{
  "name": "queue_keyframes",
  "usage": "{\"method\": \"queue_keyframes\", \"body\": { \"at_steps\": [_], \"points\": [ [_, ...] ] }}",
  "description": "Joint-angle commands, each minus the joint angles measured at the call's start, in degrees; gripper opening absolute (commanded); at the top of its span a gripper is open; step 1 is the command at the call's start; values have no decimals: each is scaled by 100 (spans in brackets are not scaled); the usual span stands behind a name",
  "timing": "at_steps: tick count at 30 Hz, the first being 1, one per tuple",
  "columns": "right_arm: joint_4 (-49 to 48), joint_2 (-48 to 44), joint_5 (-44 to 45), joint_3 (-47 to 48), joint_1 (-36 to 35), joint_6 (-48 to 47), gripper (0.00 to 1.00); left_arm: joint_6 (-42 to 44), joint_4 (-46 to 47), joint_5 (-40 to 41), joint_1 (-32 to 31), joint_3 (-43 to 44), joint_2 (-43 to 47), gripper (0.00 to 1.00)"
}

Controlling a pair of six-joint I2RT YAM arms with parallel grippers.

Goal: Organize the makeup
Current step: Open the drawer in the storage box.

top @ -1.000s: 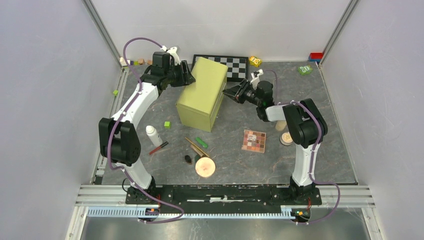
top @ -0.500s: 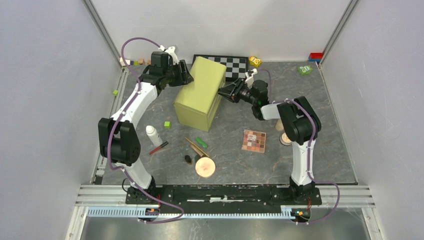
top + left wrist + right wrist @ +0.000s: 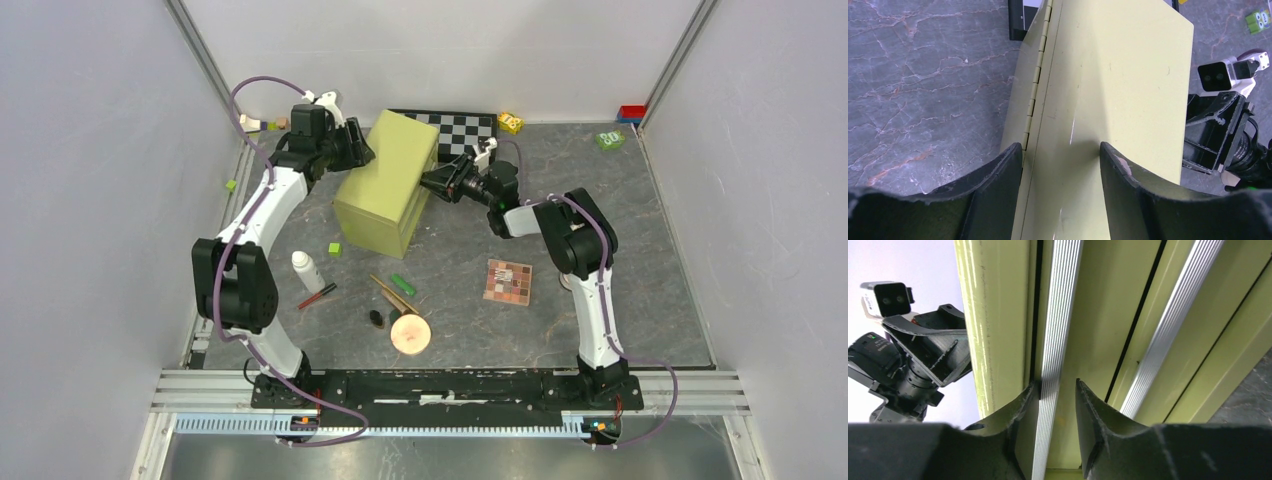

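A tall yellow-green drawer box (image 3: pixel 385 185) stands at the back centre. My left gripper (image 3: pixel 358 152) is open, and its fingers rest on the box's hinged back edge (image 3: pixel 1058 155). My right gripper (image 3: pixel 428 183) is open a narrow way and straddles a silver ribbed drawer handle (image 3: pixel 1050 340) on the box's front (image 3: pixel 1057 387). On the table lie a white bottle (image 3: pixel 305 270), a red pencil (image 3: pixel 317 296), a green tube (image 3: pixel 403 284), a bronze tube (image 3: pixel 392 294), a black brush (image 3: pixel 376 318), a round peach compact (image 3: pixel 410 334) and the eyeshadow palette (image 3: pixel 508 282). The beige bottle is hidden behind my right arm.
The chequered board (image 3: pixel 465 130) lies behind the box. A green cube (image 3: pixel 334 248) sits left of the box's front. Small toys lie along the back wall, among them a yellow one (image 3: pixel 511 122) and a green one (image 3: pixel 609 140). Cage walls close in on both sides.
My right gripper has reached left onto the box's front. The box has slid and turned to the left, and my left gripper has moved left with it.
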State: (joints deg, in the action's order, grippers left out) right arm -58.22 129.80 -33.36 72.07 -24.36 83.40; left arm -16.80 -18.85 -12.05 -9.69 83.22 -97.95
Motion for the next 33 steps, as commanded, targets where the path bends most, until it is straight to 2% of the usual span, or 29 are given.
{"method": "queue_keyframes", "body": {
  "at_steps": [1, 6, 11, 14, 23, 31, 33],
  "points": [
    [-872, 86, 182, 517, -345, 303, 36, 213, -1165, -357, -171, -498, -148, 62],
    [-968, 233, 264, 721, -427, 429, 29, 159, -1025, -526, -218, -836, 105, 62],
    [-1284, 280, 312, 628, -438, 590, 9, 177, -1025, -499, -218, -869, 106, 62],
    [-1212, 85, 347, 264, -359, 413, 1, 184, -1153, -289, -217, -809, 4, 62],
    [-956, -642, 531, -1244, 246, -10, 0, 153, -1516, 216, -187, -627, -277, 62],
    [-181, -963, 526, -1219, 309, -628, 1, 160, -1516, 187, -147, -605, -279, 62],
    [266, -1107, 618, -1194, 325, -904, 9, 159, -1516, 186, -138, -605, -269, 62]
  ]
}}
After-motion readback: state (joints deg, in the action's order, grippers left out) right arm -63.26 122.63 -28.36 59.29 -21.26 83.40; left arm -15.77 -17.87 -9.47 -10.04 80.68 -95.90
